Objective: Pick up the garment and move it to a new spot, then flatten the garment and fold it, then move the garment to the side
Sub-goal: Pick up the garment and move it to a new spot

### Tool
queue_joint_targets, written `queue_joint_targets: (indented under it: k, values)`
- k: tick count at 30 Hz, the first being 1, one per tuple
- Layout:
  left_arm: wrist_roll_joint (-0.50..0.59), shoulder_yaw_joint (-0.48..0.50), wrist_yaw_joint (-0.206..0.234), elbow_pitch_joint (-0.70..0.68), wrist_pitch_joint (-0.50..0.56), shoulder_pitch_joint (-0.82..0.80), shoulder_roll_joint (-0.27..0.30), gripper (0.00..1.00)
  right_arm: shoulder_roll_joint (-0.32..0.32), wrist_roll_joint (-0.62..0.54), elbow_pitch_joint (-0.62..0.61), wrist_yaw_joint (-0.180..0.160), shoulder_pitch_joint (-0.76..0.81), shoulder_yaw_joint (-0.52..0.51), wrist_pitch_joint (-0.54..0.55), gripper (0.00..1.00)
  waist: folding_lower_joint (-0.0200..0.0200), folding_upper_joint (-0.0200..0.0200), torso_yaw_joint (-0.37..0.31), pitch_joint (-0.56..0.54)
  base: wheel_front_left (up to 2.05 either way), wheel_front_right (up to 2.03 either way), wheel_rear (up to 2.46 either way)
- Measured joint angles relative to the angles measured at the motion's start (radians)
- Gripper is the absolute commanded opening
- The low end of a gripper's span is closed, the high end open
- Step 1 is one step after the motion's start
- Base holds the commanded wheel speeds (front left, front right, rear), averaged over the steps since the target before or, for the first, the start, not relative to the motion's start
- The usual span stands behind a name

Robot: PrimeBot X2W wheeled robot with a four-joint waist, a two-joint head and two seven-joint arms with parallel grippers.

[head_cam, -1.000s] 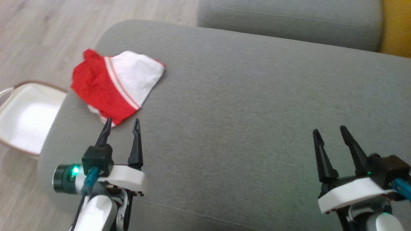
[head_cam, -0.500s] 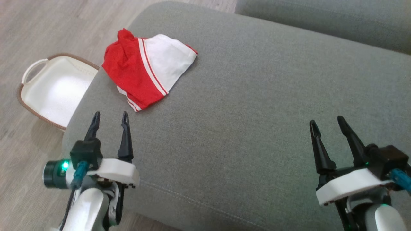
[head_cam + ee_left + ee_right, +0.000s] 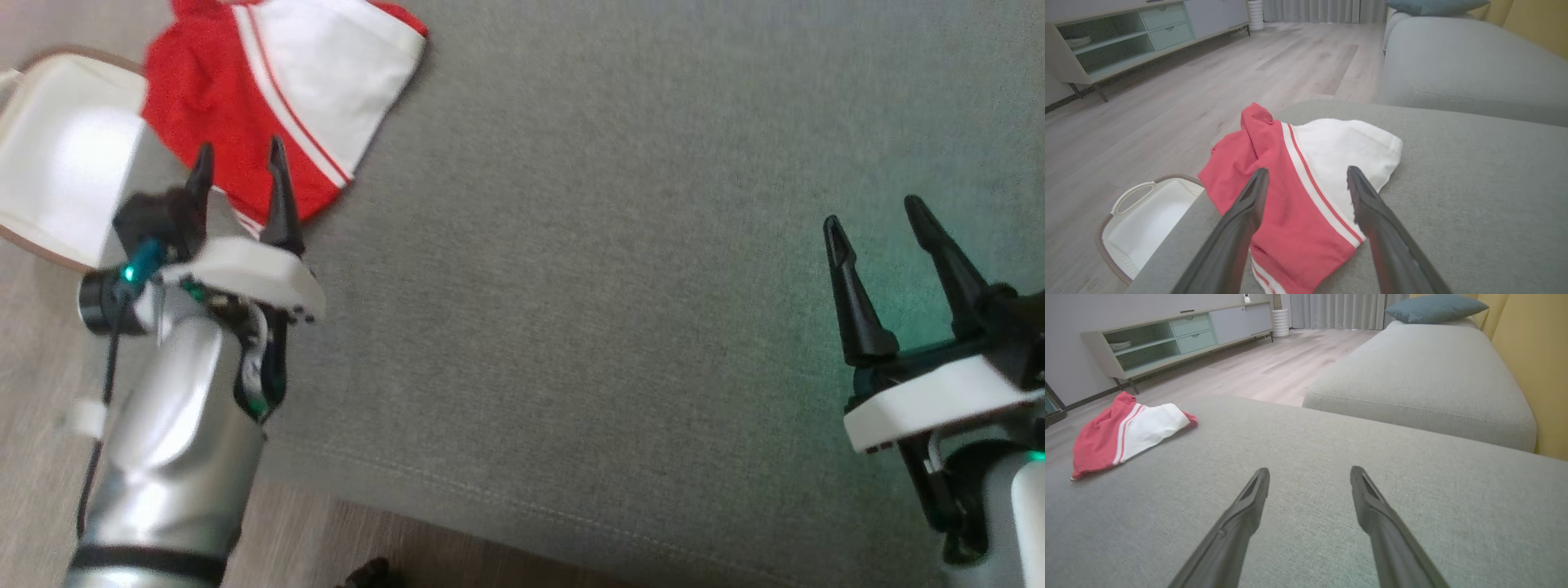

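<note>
**Head view shift and left-arm approach to the garment**

Over the last second the head camera swung, so the whole picture shifted. That shift was not motion of the garment (image 3: pixel 204 90). It lay crumpled near the left end of the grey cushion (image 3: pixel 571 286), beside the white basket (image 3: pixel 49 139) on the floor.

Relative to the cloth, my left gripper (image 3: pixel 239 149) had advanced. Half a second earlier its tips stood short of the near hem; now they overlapped the red panel. I judged the pick-up step under way, with no grasp yet made.

My left fingers (image 3: pixel 1237 228) stood fully apart, straddling the red-and-white stripes from above and holding nothing. Contact with the fabric could not be confirmed. My right gripper (image 3: pixel 872 211) hung equally wide and empty over bare cushion, well apart from the garment.
</note>
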Motion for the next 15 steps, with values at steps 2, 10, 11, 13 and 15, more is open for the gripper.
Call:
queue_joint_targets:
  k: [2, 10, 11, 13, 15]
  values:
    - [-0.014, 0.006, -0.026, 0.095, 0.000, -0.062, -0.005, 1.00, -0.011, 0.000, -0.003, 0.000, -0.013, 0.000, 0.012, 1.00, 0.0000, 0.0000, -0.012, 0.039, 0.00, 0.00, 0.00]
    - [-0.091, 0.046, -0.097, 0.431, 0.097, -0.250, -0.018, 1.00, -0.031, 0.000, -0.006, 0.000, -0.050, 0.013, 0.019, 1.00, 0.0001, 0.0000, -0.062, 0.126, 0.00, 0.00, 0.00]
    - [-0.097, 0.047, -0.105, 0.458, 0.114, -0.268, -0.017, 1.00, -0.032, 0.001, -0.005, 0.000, -0.049, 0.013, 0.019, 1.00, 0.0001, 0.0000, -0.066, 0.129, 0.00, 0.00, 0.00]
    - [-0.107, 0.055, -0.120, 0.505, 0.146, -0.307, -0.015, 0.79, -0.032, 0.003, -0.001, 0.000, -0.049, 0.013, 0.019, 1.00, 0.0001, 0.0000, -0.071, 0.130, 0.00, 0.00, 0.00]
    - [-0.109, 0.056, -0.125, 0.544, 0.179, -0.342, -0.015, 0.18, -0.032, 0.008, 0.001, 0.000, -0.049, 0.013, 0.019, 1.00, 0.0001, 0.0000, -0.071, 0.128, 0.00, 0.00, 0.00]
